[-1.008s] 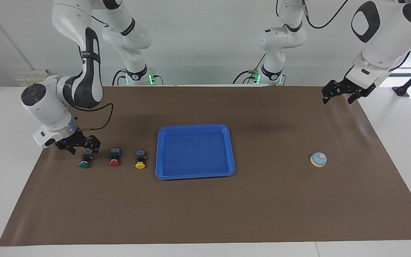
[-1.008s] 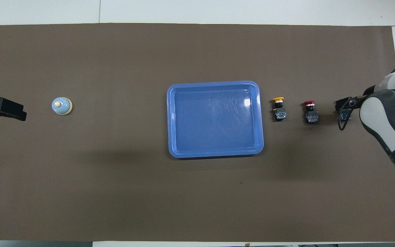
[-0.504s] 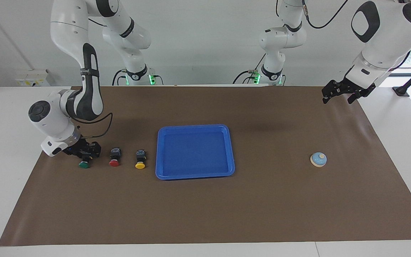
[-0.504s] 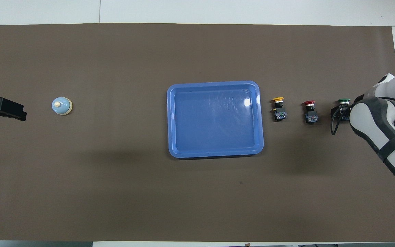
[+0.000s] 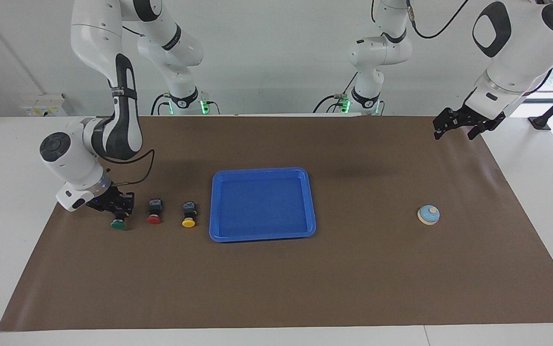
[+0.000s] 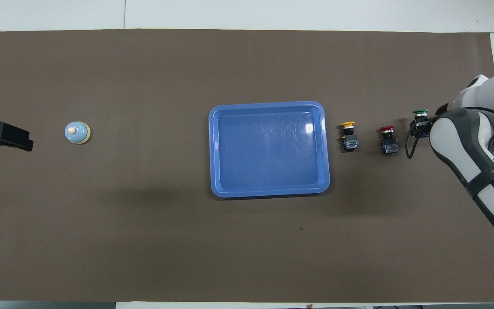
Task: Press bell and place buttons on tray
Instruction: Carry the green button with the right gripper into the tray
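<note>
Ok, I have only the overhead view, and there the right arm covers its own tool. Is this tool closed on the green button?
Observer: Yes. In the facing view the right tool is shut on the black body of the green button, with the cap pointing away from the robots.
Operator: And the left tool, is it down at the bell?
Observer: No. The left tool hangs open, raised over the mat at the left arm's end, well apart from the bell. That arm waits.
</note>
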Action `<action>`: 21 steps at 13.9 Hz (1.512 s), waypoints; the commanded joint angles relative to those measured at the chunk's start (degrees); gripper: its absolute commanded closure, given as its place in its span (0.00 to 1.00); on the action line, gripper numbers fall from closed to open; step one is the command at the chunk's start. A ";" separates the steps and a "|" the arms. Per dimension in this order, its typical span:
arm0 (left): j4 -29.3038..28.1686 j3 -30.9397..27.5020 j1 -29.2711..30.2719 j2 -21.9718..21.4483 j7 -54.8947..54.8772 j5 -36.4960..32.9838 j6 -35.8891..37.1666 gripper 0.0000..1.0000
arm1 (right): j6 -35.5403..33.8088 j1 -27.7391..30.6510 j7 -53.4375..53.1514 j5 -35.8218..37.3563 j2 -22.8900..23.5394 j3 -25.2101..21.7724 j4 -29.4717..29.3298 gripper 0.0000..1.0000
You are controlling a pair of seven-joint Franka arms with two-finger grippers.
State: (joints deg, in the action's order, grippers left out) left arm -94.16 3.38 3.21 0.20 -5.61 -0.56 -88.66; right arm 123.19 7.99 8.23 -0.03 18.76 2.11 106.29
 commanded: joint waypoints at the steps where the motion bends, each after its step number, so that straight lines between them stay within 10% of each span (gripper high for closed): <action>1: -0.50 -0.48 -0.40 -1.00 0.51 0.65 0.42 0.00 | -1.12 -9.97 -14.75 0.64 0.23 0.18 -3.19 1.00; 6: -0.50 -0.48 -0.40 -1.00 0.51 0.65 0.42 0.00 | -0.58 -25.99 -33.16 1.44 3.21 0.18 -4.86 1.00; 11: -0.50 -0.48 -0.40 -1.00 0.51 0.65 0.42 0.00 | 5.21 -27.59 -34.42 1.09 3.48 0.35 1.37 1.00; 12: -0.50 -0.48 -0.40 -1.00 0.51 0.65 0.42 0.00 | 5.22 -27.59 -34.25 1.09 3.39 0.44 1.90 0.29; 13: -0.50 -0.48 -0.40 -1.00 0.51 0.65 0.42 0.00 | 4.27 -27.59 -34.33 1.09 3.31 0.53 1.38 0.00; 17: -0.50 -0.48 -0.40 -1.00 0.51 0.65 0.42 0.00 | -10.04 -23.74 -28.13 1.43 2.78 -0.08 -9.58 0.00; 21: -0.50 -0.48 -0.40 -1.00 0.51 0.65 0.42 0.00 | -9.55 -13.20 -10.03 1.70 0.85 -0.08 -8.30 0.00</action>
State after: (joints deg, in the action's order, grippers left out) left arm -94.16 3.38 3.21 0.20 -5.61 -0.56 -88.66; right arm 112.81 -9.85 -9.37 1.38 19.58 1.41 96.68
